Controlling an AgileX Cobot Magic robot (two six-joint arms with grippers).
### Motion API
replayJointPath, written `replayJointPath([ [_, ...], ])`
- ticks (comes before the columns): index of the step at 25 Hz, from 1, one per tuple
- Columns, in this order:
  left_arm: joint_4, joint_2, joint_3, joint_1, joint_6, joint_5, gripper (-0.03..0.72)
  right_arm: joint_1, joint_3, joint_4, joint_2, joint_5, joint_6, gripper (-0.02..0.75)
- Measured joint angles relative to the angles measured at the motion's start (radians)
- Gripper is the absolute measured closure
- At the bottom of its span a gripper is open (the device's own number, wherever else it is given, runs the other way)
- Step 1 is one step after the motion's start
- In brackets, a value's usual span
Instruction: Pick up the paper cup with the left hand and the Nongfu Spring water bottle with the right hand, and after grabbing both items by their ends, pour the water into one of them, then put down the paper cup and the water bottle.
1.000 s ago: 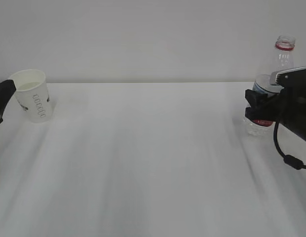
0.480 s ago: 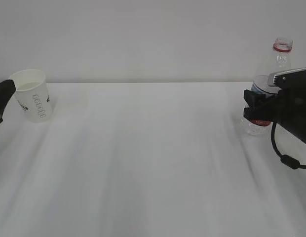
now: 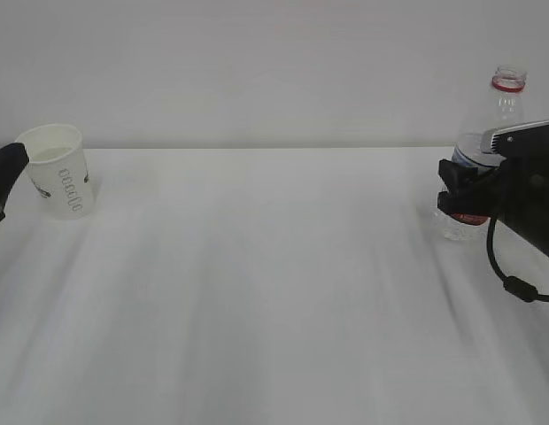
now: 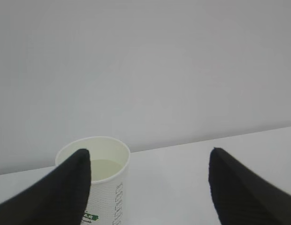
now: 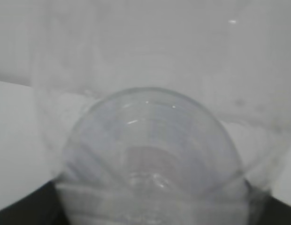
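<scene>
The white paper cup (image 3: pixel 58 172) stands upright on the table at the far left. My left gripper (image 4: pixel 149 154) is open. Its left finger (image 3: pixel 7 173) is right beside the cup's rim and hides part of the cup (image 4: pixel 107 192), while the right finger (image 4: pixel 239 192) stands well clear. At the far right the Nongfu Spring water bottle (image 3: pixel 503 106) stands nearly upright, its red neck ring on top. My right gripper (image 3: pixel 460 190) is closed round the bottle's lower body. The bottle's clear upper body (image 5: pixel 150 154) fills the right wrist view.
The white table (image 3: pixel 274 292) stretches between the cup and the bottle. A plain pale wall (image 3: pixel 274 71) rises behind it. A black cable (image 3: pixel 509 279) loops below my right arm near the table's right edge.
The bottle's neck still leans slightly right in my right gripper. The print on the cup's side has not shifted. The left finger has not moved.
</scene>
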Motion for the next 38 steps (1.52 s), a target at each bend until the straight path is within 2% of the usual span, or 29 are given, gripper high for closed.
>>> replayJointPath([
  [13,0.0,0.0,0.0,0.0,0.0,0.0,0.12,0.0,0.0,0.017,0.042,-0.021,-0.006,0.29],
  [22,0.0,0.0,0.0,0.0,0.0,0.0,0.13,0.0,-0.002,0.004,0.044,-0.048,0.029,0.097],
  [30,0.0,0.0,0.0,0.0,0.0,0.0,0.141,-0.002,0.021,-0.028,0.044,-0.138,0.064,0.084],
  [38,0.002,0.0,0.0,0.0,0.0,0.0,0.144,-0.002,0.107,-0.028,0.036,-0.149,0.069,0.084],
])
